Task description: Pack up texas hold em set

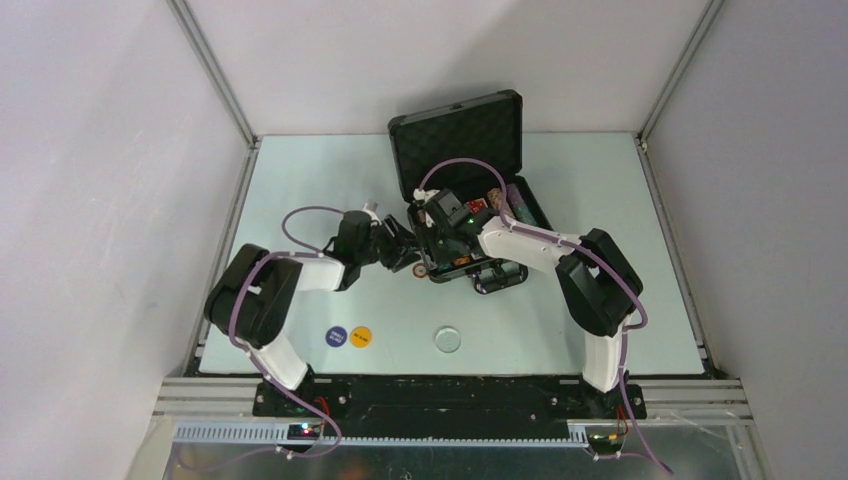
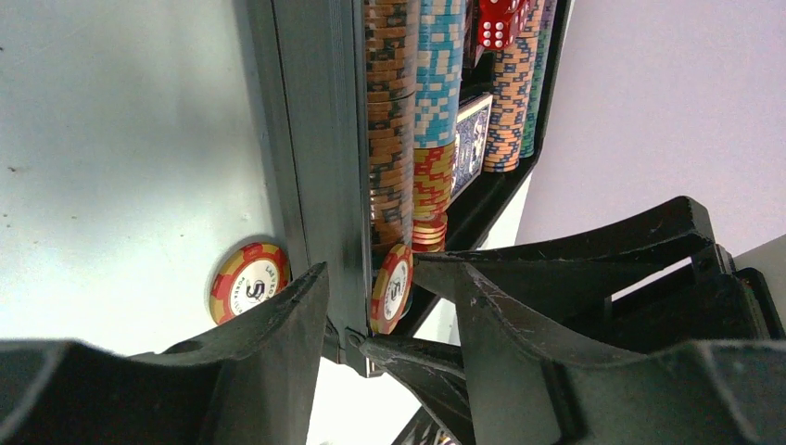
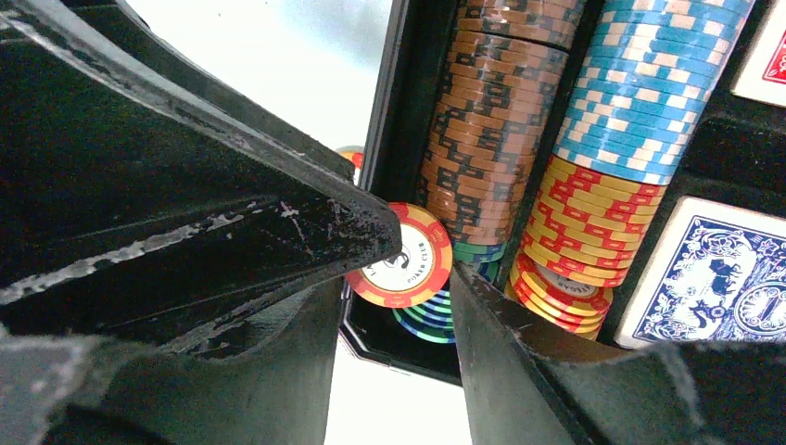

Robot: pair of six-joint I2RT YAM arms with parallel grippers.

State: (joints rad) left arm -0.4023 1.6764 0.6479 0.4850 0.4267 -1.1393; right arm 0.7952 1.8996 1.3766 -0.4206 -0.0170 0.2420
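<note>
From above, the black case [image 1: 455,135] lies open mid-table [image 1: 580,320], lid raised toward the back. The left gripper [image 1: 400,250] and right gripper [image 1: 437,255] meet at its near left corner, and round buttons [image 1: 361,336] lie nearer the arms. At the left wrist, the fingers [image 2: 278,343] are spread astride the case wall, with a loose chip [image 2: 248,281] on the table outside and a standing chip [image 2: 392,287] on edge ending the chip rows [image 2: 389,120], near a card deck [image 2: 471,139] and red dice [image 2: 496,23]. At the right wrist, that standing chip sits between the fingertips [image 3: 232,213]; I can't tell whether they pinch it.
</note>
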